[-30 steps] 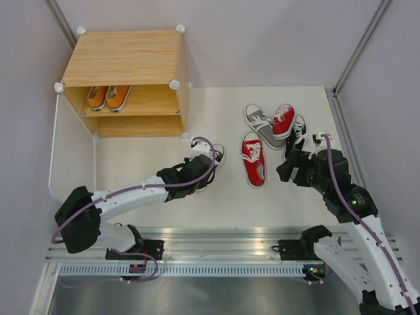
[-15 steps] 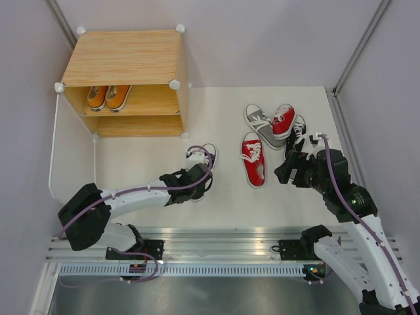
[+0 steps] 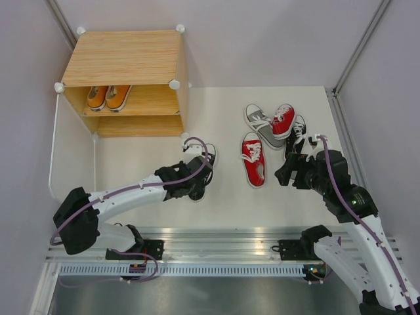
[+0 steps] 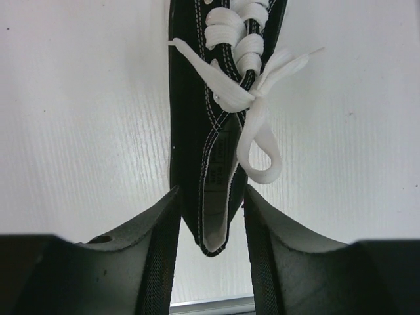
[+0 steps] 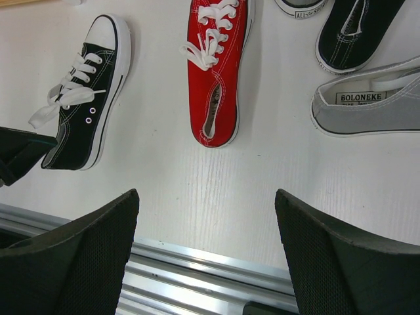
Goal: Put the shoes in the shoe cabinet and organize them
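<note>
Two orange shoes (image 3: pixel 117 97) inside cabinet (image 3: pixel 125 58)

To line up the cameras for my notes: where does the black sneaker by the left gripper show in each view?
Top external: black sneaker just left of centre, mostly hidden under the left arm, toe end showing.
Left wrist: the sneaker fills the centre, heel between the jaws of the left gripper.
Right wrist: the sneaker sits upper left.
Shared landmark: the left gripper at its heel; one finger shows at the right wrist view's left edge.

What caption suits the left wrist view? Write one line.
Black canvas sneaker with white laces on the white table, its heel between the left gripper's dark fingers.
</note>
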Motion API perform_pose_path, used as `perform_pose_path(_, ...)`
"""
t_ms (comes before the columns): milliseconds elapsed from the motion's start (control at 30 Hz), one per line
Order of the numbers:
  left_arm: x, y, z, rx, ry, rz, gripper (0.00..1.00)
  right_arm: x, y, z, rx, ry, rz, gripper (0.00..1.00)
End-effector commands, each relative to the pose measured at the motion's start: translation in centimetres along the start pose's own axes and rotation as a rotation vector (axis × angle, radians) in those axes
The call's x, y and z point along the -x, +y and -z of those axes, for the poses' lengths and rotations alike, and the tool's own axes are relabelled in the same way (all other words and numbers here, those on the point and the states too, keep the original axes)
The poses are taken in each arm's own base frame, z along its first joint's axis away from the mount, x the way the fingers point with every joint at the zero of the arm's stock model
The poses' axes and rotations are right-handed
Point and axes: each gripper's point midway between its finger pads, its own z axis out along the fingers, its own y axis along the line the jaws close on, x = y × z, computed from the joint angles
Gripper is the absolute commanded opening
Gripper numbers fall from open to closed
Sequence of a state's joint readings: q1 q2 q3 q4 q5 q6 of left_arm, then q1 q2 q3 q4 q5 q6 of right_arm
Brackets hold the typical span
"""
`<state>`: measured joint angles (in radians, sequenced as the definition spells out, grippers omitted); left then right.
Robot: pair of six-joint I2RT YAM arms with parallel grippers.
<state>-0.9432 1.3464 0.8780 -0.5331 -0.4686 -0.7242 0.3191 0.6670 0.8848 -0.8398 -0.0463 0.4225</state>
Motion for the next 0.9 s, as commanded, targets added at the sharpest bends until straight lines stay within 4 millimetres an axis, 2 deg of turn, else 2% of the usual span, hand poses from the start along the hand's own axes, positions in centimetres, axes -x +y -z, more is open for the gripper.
perform_pose_path(0, 0.2, 1.1, 0.9, 0.047, 0.021, 0.054, 0.47, 0.8, 0.2, 0.6, 0.001, -0.027, 0.016, 0.88)
perform_pose_path(100, -0.7, 2.0, 0.3, 0.098, 0.056, 0.044, 0.45, 0.8, 0.2, 0.6, 0.003, -0.028, 0.014, 0.88)
perform_pose_path(300, -2.3, 2.0, -0.5, 0.108, 0.117, 0.029, 0.43, 0.7, 0.4, 0.5, 0.008, -0.025, 0.001, 0.88)
perform_pose_path(567, -4.3, 0.8, -0.3, 0.039, 0.216, 0.023, 0.41, 0.3, 0.2, 0.6, 0.006, -0.020, -0.013, 0.88)
perform_pose_path(767, -5.8, 1.0, -1.1, 0.058, 0.264, 0.017, 0.40, 0.1, 0.2, 0.1, 0.008, -0.016, -0.029, 0.88)
perform_pose_path(800, -5.9, 0.9, -1.2, 0.057, 0.268, 0.015, 0.39, 0.1, 0.3, 0.1, 0.012, -0.014, -0.027, 0.88)
perform_pose_path(867, -6.0, 0.8, -1.4, 0.059, 0.273, 0.013, 0.30, 0.2, 0.2, 0.1, 0.008, -0.016, -0.028, 0.88)
